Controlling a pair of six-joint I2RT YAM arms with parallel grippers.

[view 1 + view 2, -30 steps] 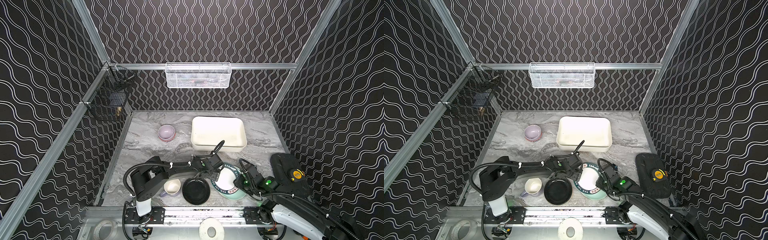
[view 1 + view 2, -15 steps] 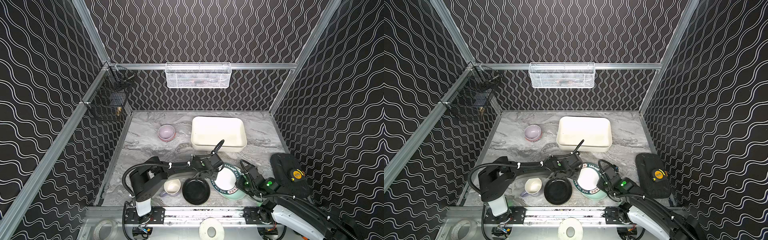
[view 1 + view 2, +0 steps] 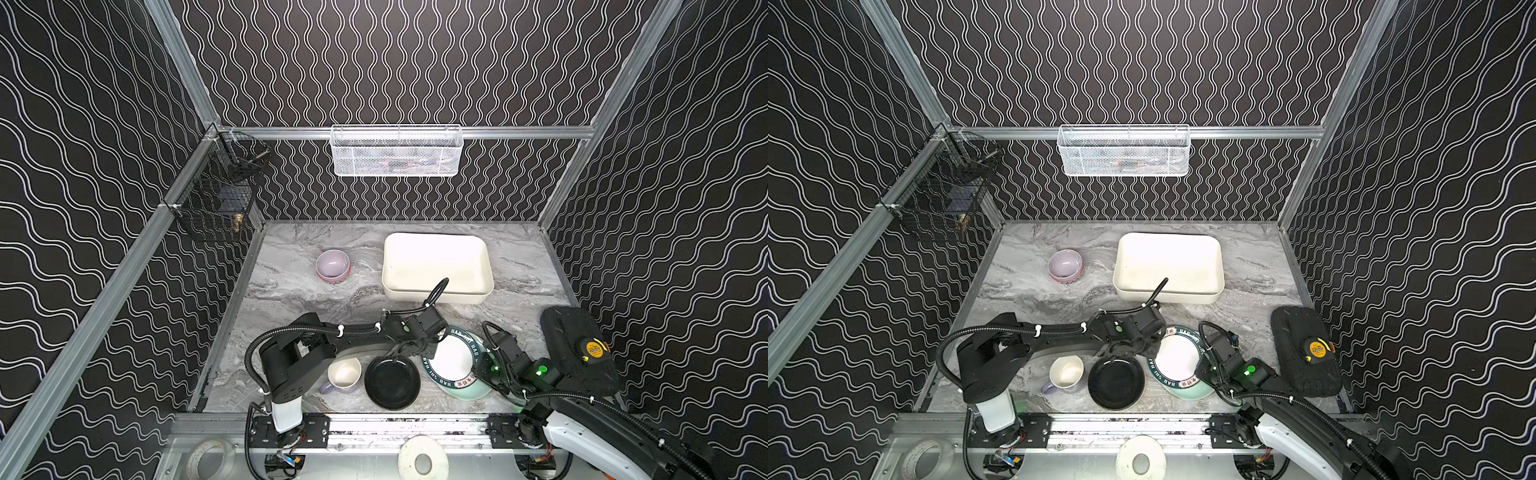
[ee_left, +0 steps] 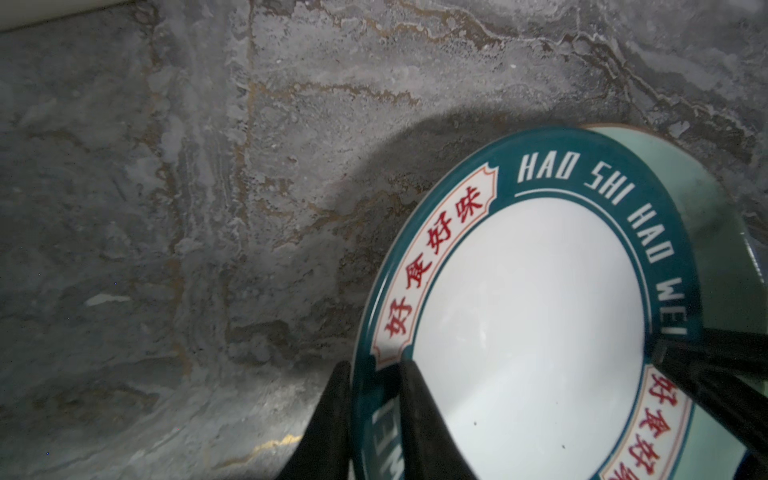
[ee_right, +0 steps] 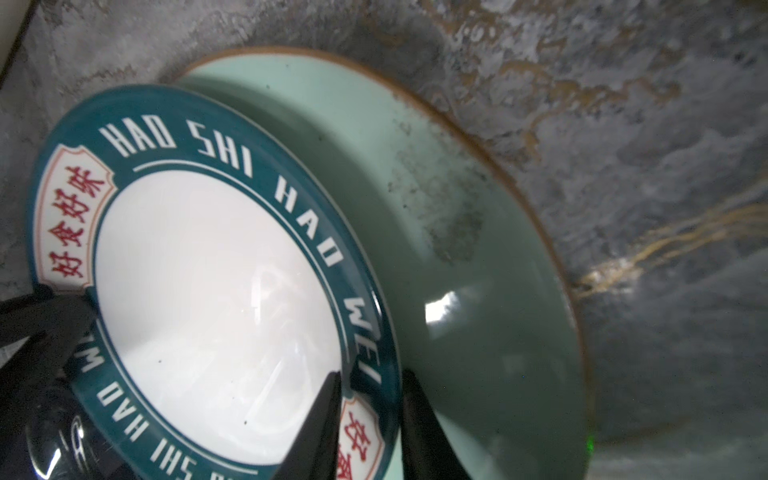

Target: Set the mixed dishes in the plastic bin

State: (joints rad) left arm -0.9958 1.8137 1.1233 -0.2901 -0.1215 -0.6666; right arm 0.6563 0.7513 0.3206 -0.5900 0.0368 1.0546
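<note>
A white green-rimmed plate (image 3: 453,361) (image 3: 1177,357) lies over a mint plate (image 3: 471,390) (image 5: 478,249) near the table's front. My left gripper (image 4: 376,365) (image 3: 419,349) is shut on its left rim, one finger above and one below. My right gripper (image 5: 371,376) (image 3: 482,365) is shut on the opposite rim. A black plate (image 3: 392,382) and a lavender mug (image 3: 344,374) sit just left of them. Lilac and red-patterned bowls (image 3: 332,264) stand stacked at the back left. The plastic bin (image 3: 436,297) (image 3: 1167,297) is behind the grippers.
A black pad (image 3: 573,374) with a yellow tape measure (image 3: 592,349) lies at the right edge. A white wire-mesh basket (image 3: 397,151) hangs on the back wall and a black wire basket (image 3: 216,195) on the left wall. Tape rolls sit below the front rail.
My left gripper's jaws have closed onto the green-rimmed plate's rim. The right gripper's jaws have narrowed on the opposite rim. Both arms have barely moved.
</note>
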